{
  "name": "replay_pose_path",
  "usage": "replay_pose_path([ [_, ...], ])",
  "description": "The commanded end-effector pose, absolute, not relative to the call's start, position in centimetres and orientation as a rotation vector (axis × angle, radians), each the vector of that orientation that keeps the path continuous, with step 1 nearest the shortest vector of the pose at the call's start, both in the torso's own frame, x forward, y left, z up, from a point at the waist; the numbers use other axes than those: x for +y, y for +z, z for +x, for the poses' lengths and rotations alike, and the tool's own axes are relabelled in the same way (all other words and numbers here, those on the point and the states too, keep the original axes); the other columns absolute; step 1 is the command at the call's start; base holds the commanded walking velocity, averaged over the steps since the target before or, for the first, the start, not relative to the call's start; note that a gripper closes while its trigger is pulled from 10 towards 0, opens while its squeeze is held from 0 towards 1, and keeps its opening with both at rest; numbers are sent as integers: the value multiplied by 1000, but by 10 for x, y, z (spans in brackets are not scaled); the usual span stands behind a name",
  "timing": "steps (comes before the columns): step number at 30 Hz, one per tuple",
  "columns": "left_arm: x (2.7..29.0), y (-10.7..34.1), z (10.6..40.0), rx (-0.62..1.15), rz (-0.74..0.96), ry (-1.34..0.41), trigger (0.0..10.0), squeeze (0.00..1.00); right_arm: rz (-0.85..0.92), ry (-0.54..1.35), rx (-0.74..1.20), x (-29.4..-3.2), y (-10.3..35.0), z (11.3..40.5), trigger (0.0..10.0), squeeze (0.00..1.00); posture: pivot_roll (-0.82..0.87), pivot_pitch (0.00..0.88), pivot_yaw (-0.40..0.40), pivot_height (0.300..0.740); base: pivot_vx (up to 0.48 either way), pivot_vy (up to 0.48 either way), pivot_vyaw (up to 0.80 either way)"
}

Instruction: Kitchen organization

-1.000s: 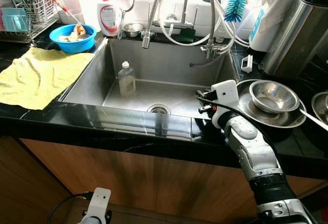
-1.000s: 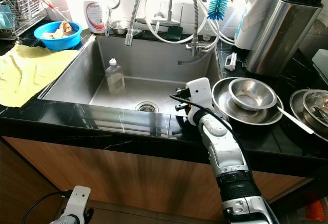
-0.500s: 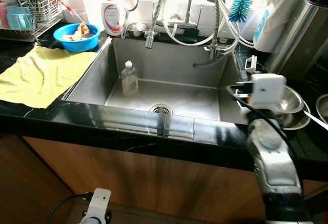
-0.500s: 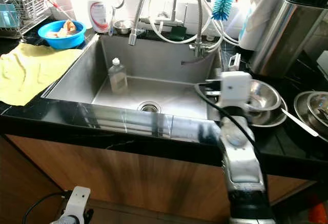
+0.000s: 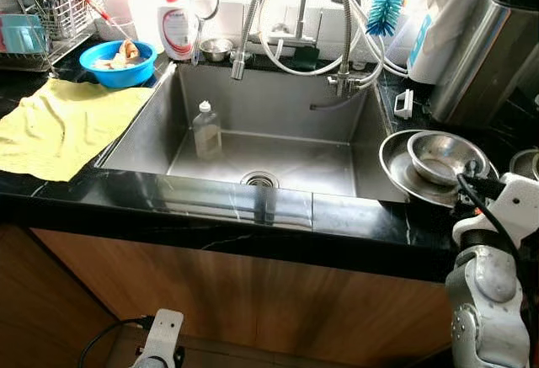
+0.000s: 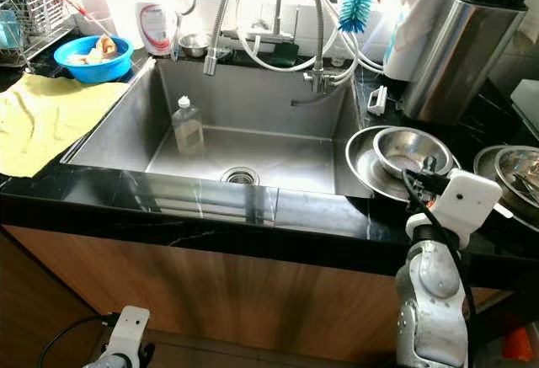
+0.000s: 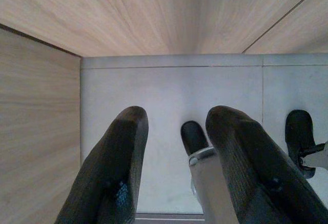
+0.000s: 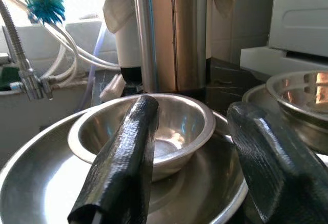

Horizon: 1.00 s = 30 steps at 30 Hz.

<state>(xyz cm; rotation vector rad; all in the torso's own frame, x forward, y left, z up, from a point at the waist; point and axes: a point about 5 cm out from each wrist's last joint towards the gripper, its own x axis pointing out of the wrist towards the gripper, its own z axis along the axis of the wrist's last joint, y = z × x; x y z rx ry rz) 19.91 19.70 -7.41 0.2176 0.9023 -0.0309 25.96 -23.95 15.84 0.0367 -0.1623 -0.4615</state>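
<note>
While the left fingers [image 7: 177,172] hang spread over the floor | table [image 5: 253,208] | large steel dish [image 8: 51,193] beneath right fingers [image 8: 189,167] | small steel bowl [image 8: 179,126] ahead, fingers wide, empty, one before its rim

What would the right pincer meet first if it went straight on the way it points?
Most likely the small steel bowl sitting in the wide steel dish; the open right pincer points at its rim, though depth is unclear.

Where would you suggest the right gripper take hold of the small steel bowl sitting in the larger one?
Probably the near rim of the small steel bowl, from the front: it sits upright in the larger bowl, and the right gripper is open, facing that edge.
</note>
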Motion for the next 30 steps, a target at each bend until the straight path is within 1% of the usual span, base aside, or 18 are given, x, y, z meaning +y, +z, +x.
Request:
replay_pose_path([
  [1,196,-76,197,914,234,-38,10000,0,49,-482,-207,-243,165,255,10000,1000,-141,0,-46,740,0,0,0],
  [6,196,-76,197,913,232,-37,10000,0,65,-498,-233,-242,166,251,10000,1000,-141,0,-48,740,0,0,0],
  [8,196,-76,197,913,232,-37,10000,0,37,-519,-267,-244,172,247,10000,988,-145,0,-49,740,0,0,0],
  [9,196,-76,197,913,232,-37,10000,0,31,-554,-284,-248,175,244,10000,86,-147,0,-48,740,0,0,0],
  [10,196,-76,197,914,232,-37,10000,0,46,-603,-284,-254,174,241,10000,0,-148,0,-48,740,0,0,0],
  [13,196,-76,197,914,232,-34,10000,0,65,-685,-281,-265,172,236,10000,0,-145,0,-50,740,0,0,0],
  [16,196,-75,197,913,232,-33,10000,0,95,-702,-288,-268,171,235,10000,0,-146,0,-50,740,0,0,0],
  [30,197,-75,197,914,235,-30,10000,0,184,-715,-223,-265,154,237,10000,0,-143,0,-51,740,0,0,0],
])
